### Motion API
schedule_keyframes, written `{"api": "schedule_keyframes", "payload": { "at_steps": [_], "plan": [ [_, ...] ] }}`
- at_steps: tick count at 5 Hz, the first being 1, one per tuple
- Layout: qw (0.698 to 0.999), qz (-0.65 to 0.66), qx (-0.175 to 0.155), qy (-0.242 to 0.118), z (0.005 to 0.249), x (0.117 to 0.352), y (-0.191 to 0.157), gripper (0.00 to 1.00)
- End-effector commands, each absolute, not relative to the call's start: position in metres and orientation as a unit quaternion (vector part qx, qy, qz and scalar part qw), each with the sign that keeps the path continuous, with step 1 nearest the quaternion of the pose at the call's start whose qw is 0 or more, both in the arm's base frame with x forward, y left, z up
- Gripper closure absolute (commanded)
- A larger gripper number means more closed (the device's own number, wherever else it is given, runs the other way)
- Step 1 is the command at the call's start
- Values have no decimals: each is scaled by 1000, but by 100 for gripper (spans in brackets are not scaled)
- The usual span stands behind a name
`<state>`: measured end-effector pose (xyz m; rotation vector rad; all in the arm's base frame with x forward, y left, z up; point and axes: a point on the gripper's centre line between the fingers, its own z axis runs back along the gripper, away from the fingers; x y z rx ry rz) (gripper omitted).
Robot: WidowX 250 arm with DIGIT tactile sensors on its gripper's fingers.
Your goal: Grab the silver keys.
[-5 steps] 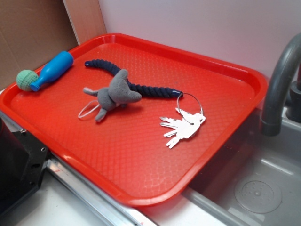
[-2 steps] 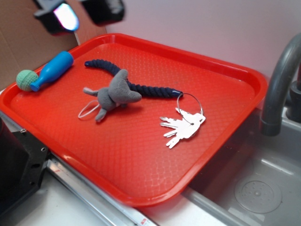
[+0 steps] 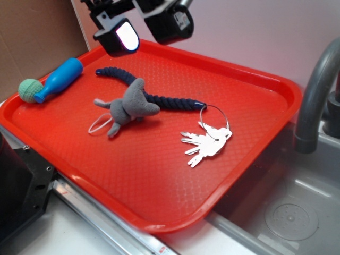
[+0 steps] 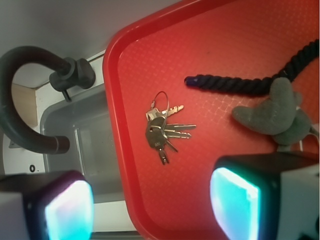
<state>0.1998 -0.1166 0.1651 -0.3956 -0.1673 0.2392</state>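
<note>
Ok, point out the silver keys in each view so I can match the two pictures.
Exterior: the silver keys lie right of centre on the red tray, just below the end of the dark blue rope.
Wrist: the silver keys lie left of centre, near the tray's edge.
Shared landmark: the grey plush mouse on the rope.

The gripper hangs high, fingers spread wide, holding nothing

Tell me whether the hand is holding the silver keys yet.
No: the hand hangs open above the tray's far edge, while the silver keys lie flat on the tray.
</note>
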Motion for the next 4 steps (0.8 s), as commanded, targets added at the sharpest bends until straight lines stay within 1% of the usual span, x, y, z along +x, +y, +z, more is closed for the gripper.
{"api": "schedule_keyframes", "payload": {
  "at_steps": [1,2,3,4],
  "plan": [
    [967,122,-202,-94,174,203,-119,0],
    [957,139,-231,-111,133,225,-112,0],
    [941,158,-288,-86,84,243,-125,0],
    [950,154,-257,-92,64,255,-127,0]
  ]
}}
